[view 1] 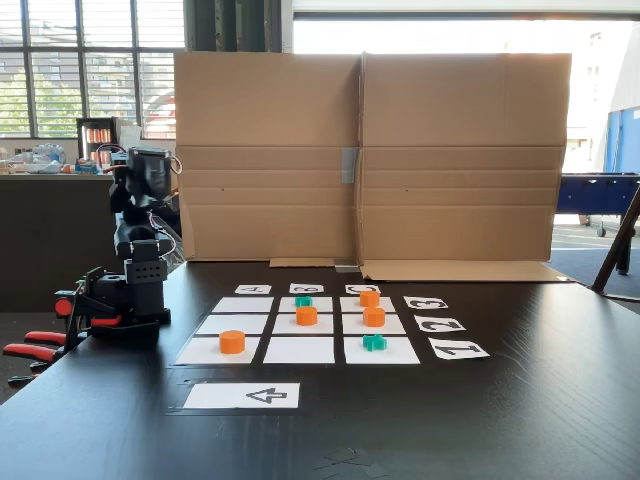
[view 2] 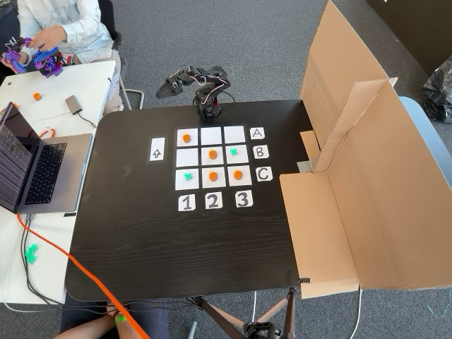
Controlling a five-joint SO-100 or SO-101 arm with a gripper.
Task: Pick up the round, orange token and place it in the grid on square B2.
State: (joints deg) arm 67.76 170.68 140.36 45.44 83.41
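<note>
Standing at the left edge of the table in a fixed view, the arm carries its gripper [view 1: 150,165] high and well apart from the board; whether the fingers are parted or closed I cannot tell, and nothing seems to hang from them. Out from there lies the grid [view 1: 299,349], just right of the arm's base. An orange token [view 1: 306,315] already sits on square B2 [view 2: 205,161], the centre cell, so the placement looks done, and all that seems left is for the arm to lower and fold into its rest pose. Three more orange tokens occupy other cells: one at lower left [view 1: 232,341] and two on the right column [view 1: 374,316]. Two green cross tokens [view 1: 374,342] fill further cells. The white arrow card [view 1: 244,395] lies below the grid in the frame. The black table [view 1: 520,420] is matte and bare toward the right. Behind it stands a cardboard screen [view 1: 370,150], with bright windows at upper left. In another fixed view, a laptop [view 2: 35,166] sits at the left edge and a seated person [view 2: 60,25] at upper left.
</note>
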